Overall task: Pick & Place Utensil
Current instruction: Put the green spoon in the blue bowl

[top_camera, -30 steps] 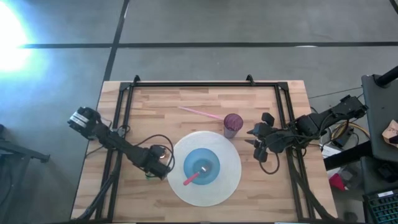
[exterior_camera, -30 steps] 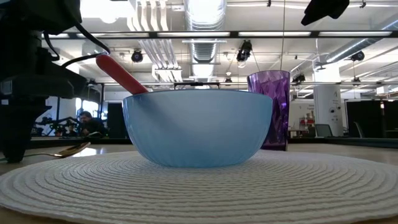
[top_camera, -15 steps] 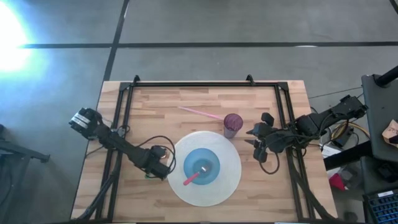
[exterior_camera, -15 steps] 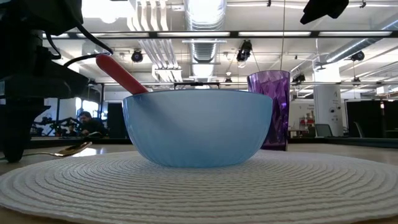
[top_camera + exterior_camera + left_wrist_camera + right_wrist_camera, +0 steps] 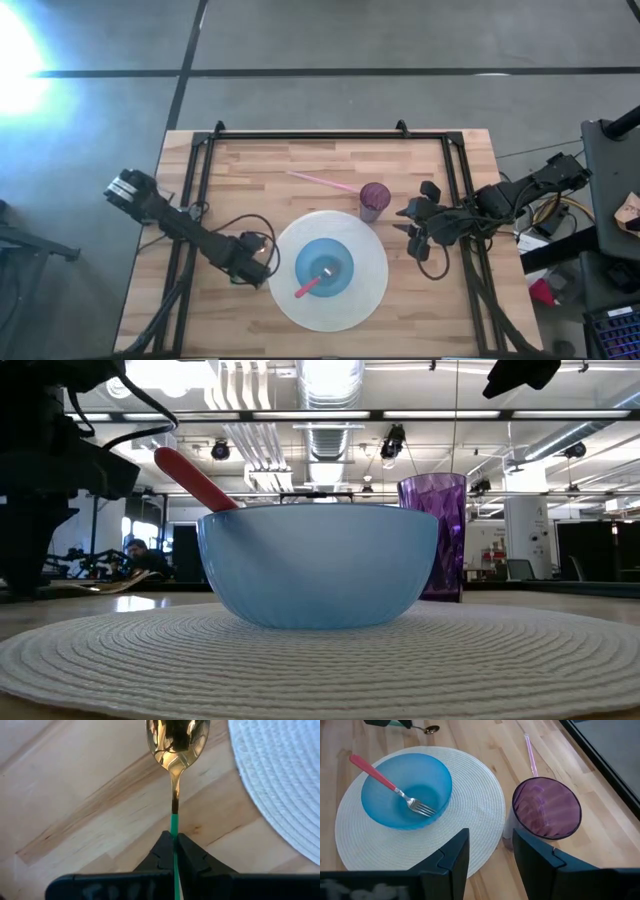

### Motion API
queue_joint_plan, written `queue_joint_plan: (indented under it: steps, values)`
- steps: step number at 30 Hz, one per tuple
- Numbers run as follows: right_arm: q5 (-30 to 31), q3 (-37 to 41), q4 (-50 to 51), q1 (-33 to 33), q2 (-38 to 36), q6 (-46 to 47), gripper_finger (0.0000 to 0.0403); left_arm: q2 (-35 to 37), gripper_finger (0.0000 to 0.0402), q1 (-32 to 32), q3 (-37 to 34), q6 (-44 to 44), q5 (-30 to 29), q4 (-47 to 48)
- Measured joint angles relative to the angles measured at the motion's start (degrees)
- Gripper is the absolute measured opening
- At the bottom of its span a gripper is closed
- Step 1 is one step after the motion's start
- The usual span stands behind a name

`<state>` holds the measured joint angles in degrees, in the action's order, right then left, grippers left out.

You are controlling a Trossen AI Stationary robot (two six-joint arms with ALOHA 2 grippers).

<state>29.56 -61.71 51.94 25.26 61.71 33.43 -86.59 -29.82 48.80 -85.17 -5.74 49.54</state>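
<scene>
A spoon with a gold bowl [image 5: 177, 737] and a green handle is held by my left gripper [image 5: 174, 845], which is shut on it. In the high view the left gripper [image 5: 255, 258] is just left of the white woven placemat [image 5: 365, 295]. In the low view the spoon [image 5: 118, 582] shows just above the tabletop. A blue bowl [image 5: 324, 270] stands on the placemat, with a red-handled fork [image 5: 385, 782] leaning in it. My right gripper [image 5: 490, 860] is open and waits right of the purple cup [image 5: 547, 810], touching nothing. My left gripper pinches the spoon's green handle [image 5: 174, 822] between its two fingers, a short way behind where the green meets the gold neck. The fingers come from almost straight above. The handle runs on between them, and the gold bowl sticks out ahead. The spoon sits about level, off the table.
A pink straw [image 5: 320, 181] lies on the wood on the far side of the cup [image 5: 375, 200]. Black frame rails [image 5: 195, 200] run along the table's left, right and far edges. Bare wood lies left of the placemat and across the far half.
My left gripper has risen a little, still shut on the spoon's handle. The spoon, which lay on the table by the placemat's left edge, is now lifted just clear. The right arm has kept still.
</scene>
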Motion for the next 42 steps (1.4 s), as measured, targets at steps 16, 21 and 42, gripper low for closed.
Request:
queue_joint_plan:
  steps: [16,21,42]
  values:
    - [0.0,0.0,-0.3,0.0,0.0,0.0,0.0151,4.0,0.0000,0.1,12.7,8.9,-0.2,13.3]
    - [-0.1,0.0,-0.4,0.0,0.0,0.1,0.0144,4.1,0.0000,0.1,19.1,11.4,-3.3,18.6]
    - [-4.3,0.0,-2.0,0.0,0.0,2.7,0.0146,2.8,0.0000,2.2,35.7,41.9,-18.7,21.0]
